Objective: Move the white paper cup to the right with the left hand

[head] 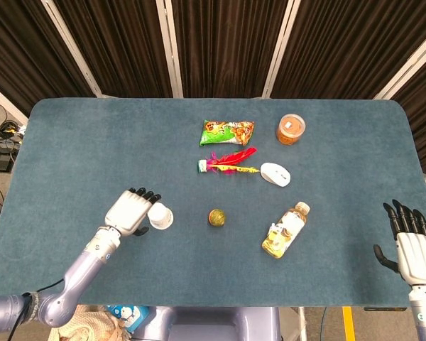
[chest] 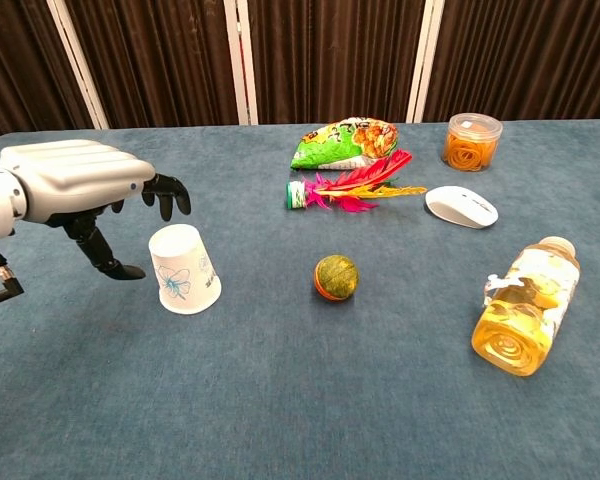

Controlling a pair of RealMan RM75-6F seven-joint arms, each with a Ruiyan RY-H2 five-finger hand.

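The white paper cup (head: pixel 160 215) (chest: pixel 183 268) stands upside down on the blue table (head: pixel 85 156), front left of centre; it carries a blue flower print. My left hand (head: pixel 131 211) (chest: pixel 80 185) hovers just left of it and slightly above. Its fingers arch over toward the cup's top and the thumb reaches down beside the cup. I see a small gap between them, so the hand holds nothing. My right hand (head: pixel 410 245) sits at the table's front right corner with fingers spread, and it shows only in the head view.
Right of the cup lies a small green-orange ball (head: pixel 216 217) (chest: pixel 336 277), then a juice bottle (head: pixel 286 230) on its side. Farther back are a feather shuttlecock (head: pixel 227 163), a white mouse (head: pixel 275 174), a snack bag (head: pixel 227 132) and an orange jar (head: pixel 290 129).
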